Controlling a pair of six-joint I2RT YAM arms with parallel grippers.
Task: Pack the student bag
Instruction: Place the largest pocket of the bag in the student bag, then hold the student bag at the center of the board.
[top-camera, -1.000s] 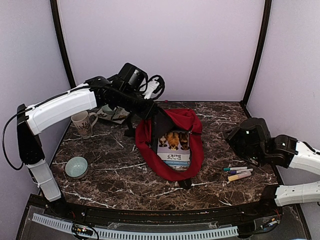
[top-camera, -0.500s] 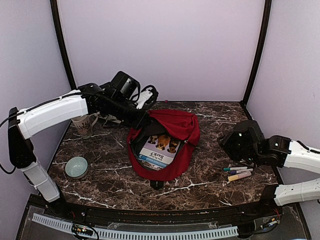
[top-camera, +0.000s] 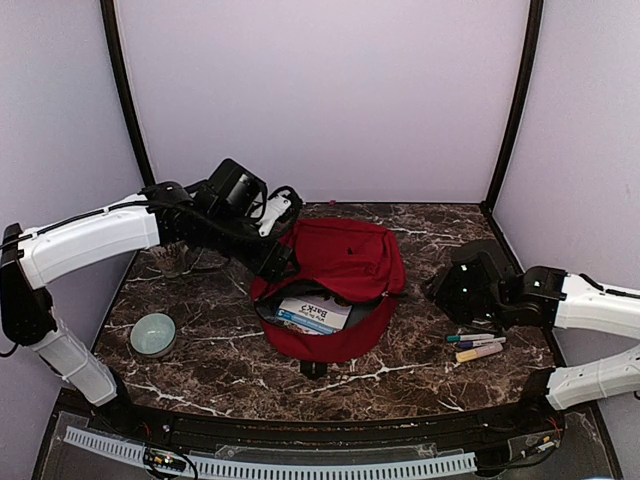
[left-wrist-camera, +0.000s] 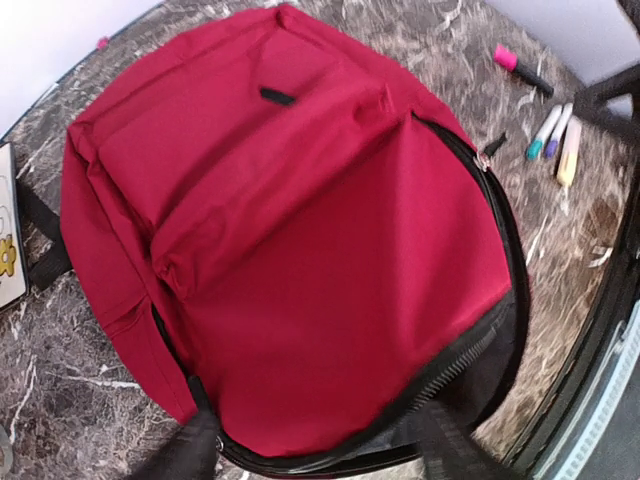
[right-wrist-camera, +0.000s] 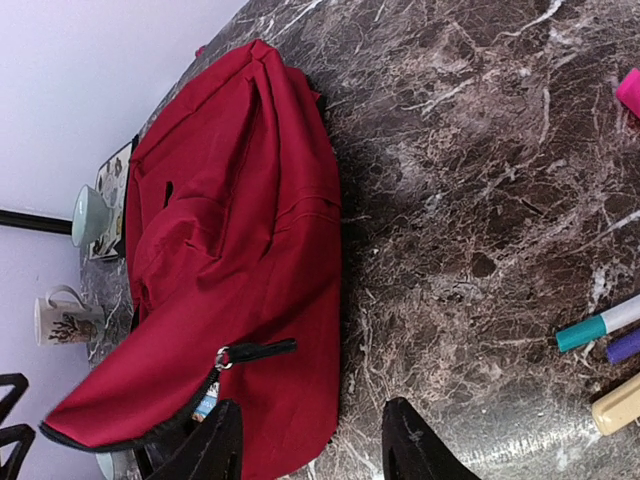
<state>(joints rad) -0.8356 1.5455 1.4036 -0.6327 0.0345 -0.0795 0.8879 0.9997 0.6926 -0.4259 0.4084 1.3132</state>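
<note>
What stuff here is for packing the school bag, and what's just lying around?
For the job: student bag, book already inside it, probably the markers on the table.
Just lying about: mug, bowl.

The bag (top-camera: 345, 255) is soft red cloth, matt, lying in loose creases. Its zip (left-wrist-camera: 470, 352) and strap (left-wrist-camera: 40, 262) are black, the strap a flat matt webbing. The zip pull (right-wrist-camera: 222, 357) hangs from a small bright metal ring. The table (top-camera: 220, 350) looks like dark brown marble with white veins, smooth with a dull sheen. The book (top-camera: 312, 314) has a glossy printed paper cover. The bowl (top-camera: 153, 333) is pale green glazed ceramic, and the mug (right-wrist-camera: 62, 320) is cream glazed ware with a dark print. The markers (top-camera: 478, 345) are smooth plastic. The left arm (top-camera: 95, 238) and right arm (top-camera: 600, 308) have smooth white plastic shells joined to matt black parts. The walls (top-camera: 330, 90) are plain and matt.
</note>
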